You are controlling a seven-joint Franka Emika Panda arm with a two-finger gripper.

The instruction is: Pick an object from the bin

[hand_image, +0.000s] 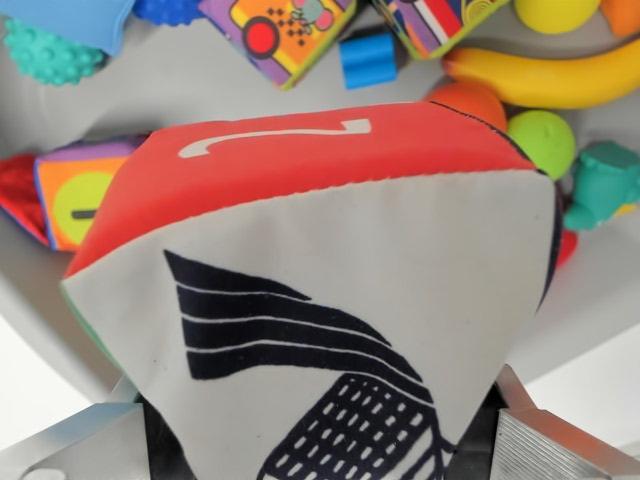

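- One soft fabric cube (320,290) fills most of the wrist view; red top face with a white numeral, white near face with a dark striped print.
- Cube sits right between the jaws: metal fingers (555,440) show at lower left and lower right, each against a lower flank of the cube, so the jaws look clamped on it.
- Key relation: cube is centred on the gripper (320,450), no offset left or right, so judged next move is a straight lift.
- Cube hangs in front of the grey bin (200,90); whether it has cleared the floor, cannot tell.
- Far side of bin: banana (550,75), blue block (368,58), teal bumpy ball (50,55), green ball (540,140), more printed cubes (280,35), all apart from the held cube.
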